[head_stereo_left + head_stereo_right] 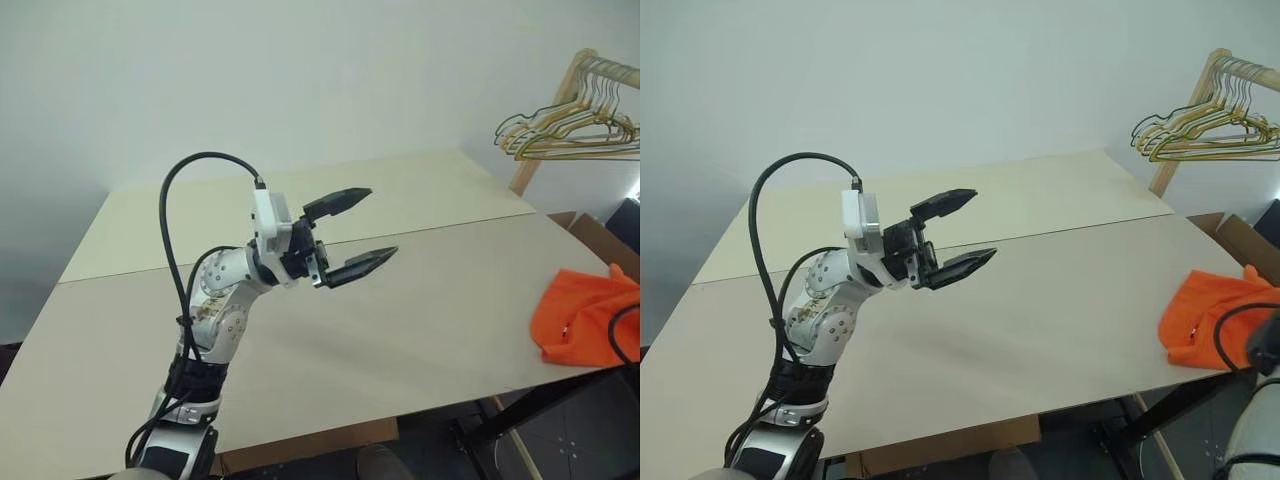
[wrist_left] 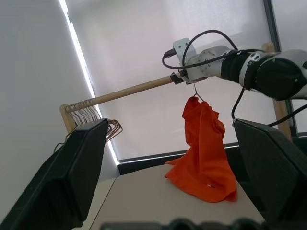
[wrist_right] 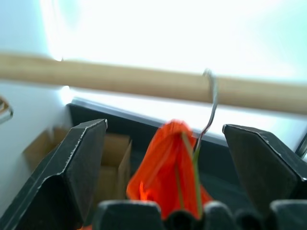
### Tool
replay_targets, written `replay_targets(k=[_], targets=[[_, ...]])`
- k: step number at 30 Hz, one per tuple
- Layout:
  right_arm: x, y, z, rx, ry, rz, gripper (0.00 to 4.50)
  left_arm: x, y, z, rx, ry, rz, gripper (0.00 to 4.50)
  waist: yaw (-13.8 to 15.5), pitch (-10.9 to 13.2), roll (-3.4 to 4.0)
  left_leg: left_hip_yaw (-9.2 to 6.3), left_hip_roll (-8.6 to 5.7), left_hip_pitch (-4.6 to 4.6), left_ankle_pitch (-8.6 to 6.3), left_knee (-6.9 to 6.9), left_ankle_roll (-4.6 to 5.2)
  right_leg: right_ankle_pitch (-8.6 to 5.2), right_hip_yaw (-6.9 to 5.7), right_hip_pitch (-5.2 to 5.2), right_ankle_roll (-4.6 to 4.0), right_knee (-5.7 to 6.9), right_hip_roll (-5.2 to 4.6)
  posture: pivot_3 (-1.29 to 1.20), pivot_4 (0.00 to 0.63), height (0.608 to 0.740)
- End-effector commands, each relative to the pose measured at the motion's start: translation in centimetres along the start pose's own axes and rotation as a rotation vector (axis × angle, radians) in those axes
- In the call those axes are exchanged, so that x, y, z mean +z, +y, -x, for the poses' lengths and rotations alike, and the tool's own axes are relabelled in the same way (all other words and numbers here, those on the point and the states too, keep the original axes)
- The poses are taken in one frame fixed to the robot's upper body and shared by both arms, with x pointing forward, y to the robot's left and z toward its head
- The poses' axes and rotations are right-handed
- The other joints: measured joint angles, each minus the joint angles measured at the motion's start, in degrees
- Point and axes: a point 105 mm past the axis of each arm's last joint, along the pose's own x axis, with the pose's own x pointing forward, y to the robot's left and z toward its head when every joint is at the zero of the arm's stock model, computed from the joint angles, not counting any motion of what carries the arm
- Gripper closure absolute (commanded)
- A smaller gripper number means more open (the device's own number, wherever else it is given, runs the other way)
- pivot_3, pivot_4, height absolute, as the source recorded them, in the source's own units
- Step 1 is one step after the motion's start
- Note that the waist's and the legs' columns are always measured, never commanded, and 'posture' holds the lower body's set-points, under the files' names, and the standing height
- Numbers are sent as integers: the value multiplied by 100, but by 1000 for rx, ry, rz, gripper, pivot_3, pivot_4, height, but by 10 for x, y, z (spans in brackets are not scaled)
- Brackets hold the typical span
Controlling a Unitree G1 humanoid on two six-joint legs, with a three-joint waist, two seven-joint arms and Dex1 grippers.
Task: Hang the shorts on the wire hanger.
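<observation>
The bright orange shorts [image 2: 204,153] hang on the thin wire hanger [image 3: 210,108], and their lower part lies bunched at the right end of the table [image 1: 585,315]. The hanger's hook reaches up to the wooden rod [image 3: 120,81]. My right gripper [image 3: 164,125] is open just in front of the hook and shorts, with nothing between its fingers. In the left wrist view my right arm [image 2: 259,72] reaches to the rod above the shorts. My left gripper [image 1: 380,220] is open and empty over the middle of the table, pointing right towards the shorts.
A bunch of several yellowish and dark hangers [image 1: 570,130] hangs at the rod's left end, by the rack's slanted wooden post [image 1: 545,130]. The beige table [image 1: 350,340] spans the scene. A cardboard box [image 3: 112,158] stands beyond its right edge.
</observation>
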Motion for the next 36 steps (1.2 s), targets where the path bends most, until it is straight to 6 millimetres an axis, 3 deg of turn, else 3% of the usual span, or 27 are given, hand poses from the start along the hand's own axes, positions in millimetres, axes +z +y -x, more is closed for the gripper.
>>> replay_targets(k=[1, 6, 9, 14, 20, 23, 27, 31, 36], targets=[[26, 4, 18, 6, -135, -9, 38, 18, -2, 0, -21, -69, -18, 0, 8, -4, 6, 0, 0, 0, 0, 1, 0, 0, 1, 0, 0, 3, 0, -252, 0, 740], [16, 33, 36, 131, -167, 78, 38, 23, -5, 5, -28, -80, -4, 0, 25, -9, 14, -1, -1, 3, 0, 12, 1, 0, 3, 1, 1, 18, 1, -229, 0, 740], [16, 68, 57, 318, -232, 168, 38, 18, -3, 13, 3, -33, -23, 0, 27, -11, 17, -2, -1, 5, 1, 12, 0, 0, 3, 1, 1, 22, 2, -210, 0, 740], [15, 130, 118, 736, -334, 239, 38, 12, 10, 39, 127, 86, -78, 0, 8, -13, 21, -2, 3, 23, 2, 10, -2, -1, 9, 1, 1, 30, 11, -159, 0, 740], [-13, 171, 195, 1216, -301, 311, 38, 9, 15, 83, 269, 235, -114, 0, 267, 4, -8, -19, 4, 44, 7, 7, -9, 0, -7, -11, -1, 41, 5, -81, 0, 740], [-31, 177, 238, 1464, -282, 368, 38, 13, 17, 105, 348, 302, -131, 0, 483, 10, -27, -28, 4, 21, 6, 9, -9, 1, -19, -36, -3, 54, -4, -55, 0, 740], [-49, 165, 284, 1785, -309, 423, 38, 11, 22, 133, 452, 432, -171, 0, 848, 12, -36, -30, 0, -22, 10, 13, -16, 5, -28, -100, -10, 76, -15, -26, 0, 740], [-54, 152, 301, 1959, -362, 449, 38, 15, 21, 149, 507, 490, -167, 0, 1209, 12, -54, -24, -4, -57, 13, 15, -24, 10, -36, -157, -24, 106, -23, 70, 0, 740], [-79, 131, 308, 2137, -418, 607, 38, 11, 14, 161, 548, 539, -175, 0, 1574, 16, -88, -28, -3, -95, 35, 16, -60, 7, -56, -204, -47, 122, -15, 112, 0, 740]])
